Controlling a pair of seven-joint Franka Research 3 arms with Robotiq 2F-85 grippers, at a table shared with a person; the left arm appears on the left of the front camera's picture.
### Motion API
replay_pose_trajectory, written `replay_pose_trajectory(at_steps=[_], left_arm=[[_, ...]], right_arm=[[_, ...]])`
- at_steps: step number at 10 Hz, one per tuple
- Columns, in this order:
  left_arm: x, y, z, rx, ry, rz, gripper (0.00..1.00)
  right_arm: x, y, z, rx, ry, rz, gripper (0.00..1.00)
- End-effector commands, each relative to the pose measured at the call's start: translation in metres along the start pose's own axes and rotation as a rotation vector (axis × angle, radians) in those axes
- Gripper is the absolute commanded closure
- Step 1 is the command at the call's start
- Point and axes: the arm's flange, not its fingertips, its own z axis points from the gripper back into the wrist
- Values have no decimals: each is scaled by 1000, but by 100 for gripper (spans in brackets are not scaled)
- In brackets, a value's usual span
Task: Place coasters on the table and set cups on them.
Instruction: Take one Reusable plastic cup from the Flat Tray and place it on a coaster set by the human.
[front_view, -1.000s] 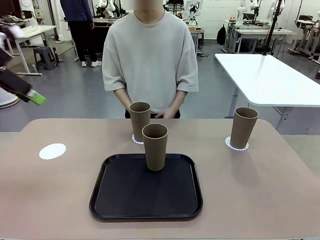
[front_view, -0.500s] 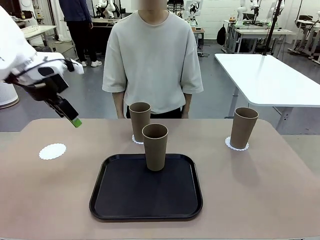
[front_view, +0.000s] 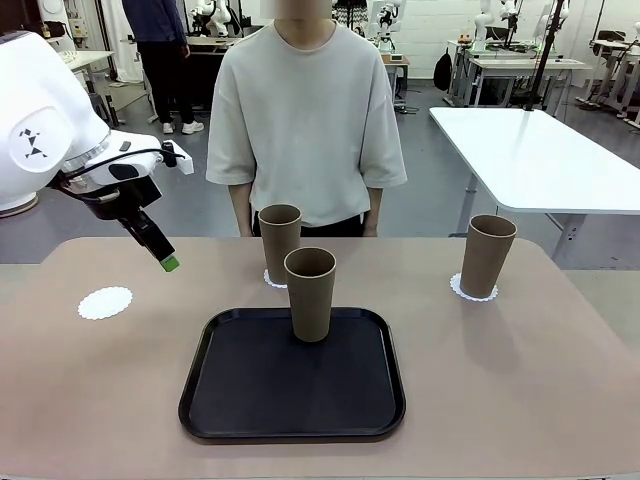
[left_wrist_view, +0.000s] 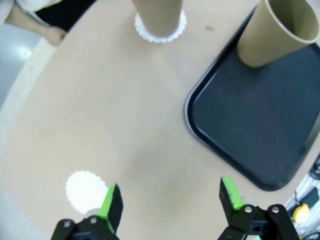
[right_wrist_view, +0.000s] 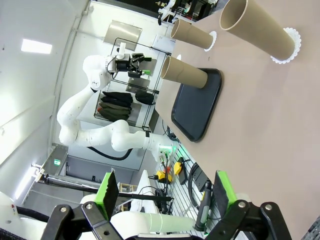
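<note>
Left gripper (left_wrist_view: 169, 197), jaws apart and empty, hovers over the table (front_view: 520, 380) between the bare coaster (front_view: 105, 302) and the black tray (front_view: 230, 400). It is probably heading for the last cup (front_view: 310, 293), which stands on that tray. The middle cup (front_view: 280, 238) and right cup (front_view: 486, 255) already sit on coasters (front_view: 456, 289). A second ago the gripper was at the picture's left edge.

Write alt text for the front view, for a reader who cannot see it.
A cup stands on a black tray on a beige table; two more cups stand on white coasters beyond it. The robot's left hand hovers over the table's left side near a bare coaster; a person stands at the far side.
</note>
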Motion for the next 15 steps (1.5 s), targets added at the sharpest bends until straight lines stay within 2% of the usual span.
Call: replay_pose_trajectory(at_steps=[1, 5, 7, 10, 12, 15], left_arm=[[1, 1, 5, 6, 7, 6, 0], [-1, 3, 2, 1, -4, 5, 0], [23, -15, -21, -5, -155, -235, 0], [41, -34, -34, -136, -326, -401, 0], [53, -38, -49, -219, -511, -440, 0], [44, -27, -65, -335, -665, -466, 0]], right_arm=[[0, 2, 0, -1, -2, -18, 0], [0, 2, 0, -1, -2, -18, 0], [0, 2, 0, -1, -2, -18, 0], [0, 2, 0, -1, -2, -18, 0], [0, 2, 0, -1, -2, -18, 0], [0, 2, 0, -1, -2, -18, 0]])
